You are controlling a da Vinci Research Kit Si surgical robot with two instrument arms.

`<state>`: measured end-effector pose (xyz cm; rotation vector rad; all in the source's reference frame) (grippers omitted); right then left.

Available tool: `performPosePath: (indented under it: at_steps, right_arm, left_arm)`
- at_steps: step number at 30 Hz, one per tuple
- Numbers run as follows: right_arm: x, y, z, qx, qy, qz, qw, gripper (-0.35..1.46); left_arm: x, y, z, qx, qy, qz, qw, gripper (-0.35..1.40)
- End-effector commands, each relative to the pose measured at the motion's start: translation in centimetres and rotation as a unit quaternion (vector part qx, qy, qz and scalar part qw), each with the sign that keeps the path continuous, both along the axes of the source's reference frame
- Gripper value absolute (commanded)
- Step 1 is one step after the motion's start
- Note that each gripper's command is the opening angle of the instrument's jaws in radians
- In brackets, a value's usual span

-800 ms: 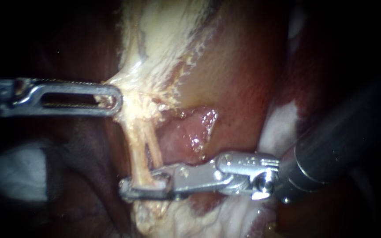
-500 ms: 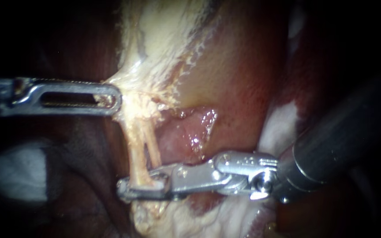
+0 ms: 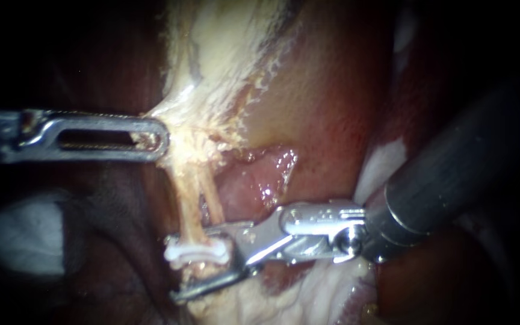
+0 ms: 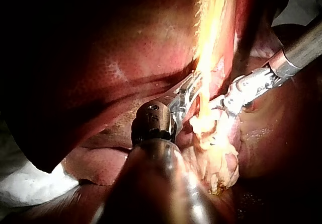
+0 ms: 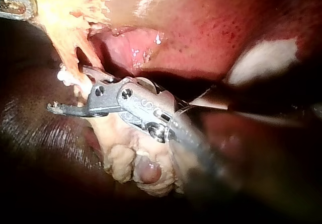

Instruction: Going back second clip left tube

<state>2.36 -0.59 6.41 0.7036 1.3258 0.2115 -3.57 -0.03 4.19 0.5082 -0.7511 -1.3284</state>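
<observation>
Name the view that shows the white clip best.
The endoscope view: the white clip lies whole across the tube, nothing covering it. In the right wrist view the right instrument hides most of it; in the left wrist view glare swallows it.

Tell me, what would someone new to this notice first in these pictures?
The white clip across the pale tube stands out at the lower centre of the endoscope view, lying within the open right instrument. Next comes the left instrument at mid left, shut on pale tissue where the tube begins.
</observation>
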Motion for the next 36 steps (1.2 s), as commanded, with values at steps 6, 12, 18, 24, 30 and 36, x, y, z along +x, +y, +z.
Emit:
performPosePath:
  at_steps: [6,12,18,24,30,36]
  right_arm:
    - [-0.03,0.17,0.05,-0.022,0.014,0.005,0.9997,0.56]
    - [-0.06,0.25,0.06,-0.033,0.02,0.008,0.9992,0.57]
    - [-0.15,0.21,0.03,-0.034,0.022,0.005,0.9992,0.59]
    - [-0.54,0.15,-0.02,-0.046,0.021,0.006,0.9987,0.59]
    - [-1.02,0.11,-0.1,-0.07,0.021,0.01,0.9973,0.59]
    - [-1.53,0.26,-0.31,-0.105,0.021,0.022,0.994,0.59]
  left_arm:
    - [-0.04,-0.02,-0.04,0.002,-0.002,0.001,1.0,-0.35]
    - [-0.05,-0.03,-0.05,0.003,-0.002,0.002,1.0,-0.35]
    - [-0.04,-0.03,-0.05,0.003,-0.002,0.002,1.0,-0.35]
    - [-0.02,-0.03,-0.04,0.003,-0.003,0.002,1.0,-0.35]
    - [-0.02,-0.03,-0.04,0.003,-0.003,0.002,1.0,-0.35]
    - [-0.01,-0.02,-0.03,0.003,-0.003,0.003,1.0,-0.35]
